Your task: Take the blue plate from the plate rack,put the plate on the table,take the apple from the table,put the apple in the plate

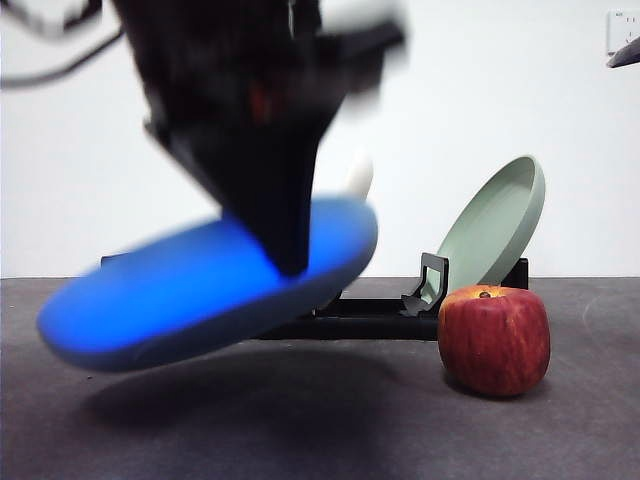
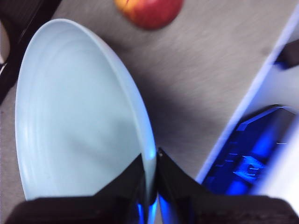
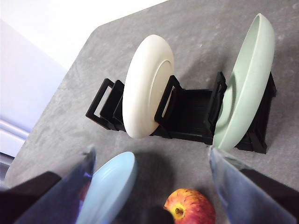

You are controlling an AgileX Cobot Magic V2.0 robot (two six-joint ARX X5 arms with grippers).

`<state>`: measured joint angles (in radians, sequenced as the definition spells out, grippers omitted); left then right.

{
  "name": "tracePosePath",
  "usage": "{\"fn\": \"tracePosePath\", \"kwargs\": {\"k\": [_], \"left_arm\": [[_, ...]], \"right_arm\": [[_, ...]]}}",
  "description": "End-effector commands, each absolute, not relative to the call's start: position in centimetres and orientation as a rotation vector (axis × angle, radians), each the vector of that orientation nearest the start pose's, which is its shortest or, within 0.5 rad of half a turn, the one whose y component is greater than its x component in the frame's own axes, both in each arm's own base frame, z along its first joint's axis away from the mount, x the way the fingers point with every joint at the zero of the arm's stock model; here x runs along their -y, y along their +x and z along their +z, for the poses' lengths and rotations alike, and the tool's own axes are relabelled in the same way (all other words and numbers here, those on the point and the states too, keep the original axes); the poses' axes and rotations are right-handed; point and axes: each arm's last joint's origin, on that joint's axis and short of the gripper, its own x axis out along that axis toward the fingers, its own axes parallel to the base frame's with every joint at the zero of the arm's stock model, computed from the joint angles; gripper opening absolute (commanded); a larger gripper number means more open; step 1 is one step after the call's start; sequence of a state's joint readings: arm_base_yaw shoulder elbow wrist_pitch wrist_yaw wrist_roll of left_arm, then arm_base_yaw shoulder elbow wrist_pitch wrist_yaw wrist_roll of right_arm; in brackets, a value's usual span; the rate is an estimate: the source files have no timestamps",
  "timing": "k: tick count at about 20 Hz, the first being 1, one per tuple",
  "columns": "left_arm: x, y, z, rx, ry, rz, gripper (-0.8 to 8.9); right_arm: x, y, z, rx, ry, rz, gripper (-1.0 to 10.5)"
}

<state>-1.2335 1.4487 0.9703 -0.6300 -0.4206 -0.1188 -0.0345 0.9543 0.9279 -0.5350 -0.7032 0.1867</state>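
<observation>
My left gripper (image 1: 290,262) is shut on the rim of the blue plate (image 1: 205,290), holding it tilted a little above the table (image 1: 330,420), in front of the plate rack (image 1: 380,318). The left wrist view shows the jaws pinching the blue plate's (image 2: 74,116) edge, with the apple (image 2: 149,10) beyond it. The red apple (image 1: 494,338) sits on the table to the right of the held plate, in front of the rack. My right gripper (image 3: 149,186) hangs open high above the rack (image 3: 187,112), with the apple (image 3: 189,207) and the blue plate (image 3: 110,186) below it.
The rack holds a cream-white plate (image 3: 147,93) and a sage-green plate (image 3: 247,84), both on edge. In the front view the green plate (image 1: 495,225) leans at the rack's right end and the white plate (image 1: 358,178) peeks out behind the arm. A white wall stands behind.
</observation>
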Motion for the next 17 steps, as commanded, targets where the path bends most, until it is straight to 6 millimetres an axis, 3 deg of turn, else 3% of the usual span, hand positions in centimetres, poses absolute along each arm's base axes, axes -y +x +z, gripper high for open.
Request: {"fn": "tracePosePath", "kwargs": {"k": [1, 8, 12, 13, 17], "left_arm": [[25.9, 10.4, 20.2, -0.793, 0.826, -0.681, -0.09], [27.5, 11.3, 17.5, -0.776, 0.882, -0.712, 0.26], [27.6, 11.6, 17.4, -0.776, 0.873, -0.708, 3.68], [27.6, 11.7, 17.5, -0.777, 0.869, -0.702, 4.11], [27.1, 12.4, 17.9, -0.779, 0.856, -0.671, 4.13]], "right_arm": [[-1.2, 19.0, 32.6, -0.587, 0.377, 0.598, 4.1], [-1.2, 19.0, 32.6, -0.593, 0.380, 0.598, 4.1], [-1.2, 18.8, 32.2, -0.634, 0.385, 0.595, 4.1], [-1.2, 18.7, 32.1, -0.643, 0.378, 0.597, 4.1], [-1.8, 18.4, 31.8, -0.681, 0.353, 0.630, 4.1]]}}
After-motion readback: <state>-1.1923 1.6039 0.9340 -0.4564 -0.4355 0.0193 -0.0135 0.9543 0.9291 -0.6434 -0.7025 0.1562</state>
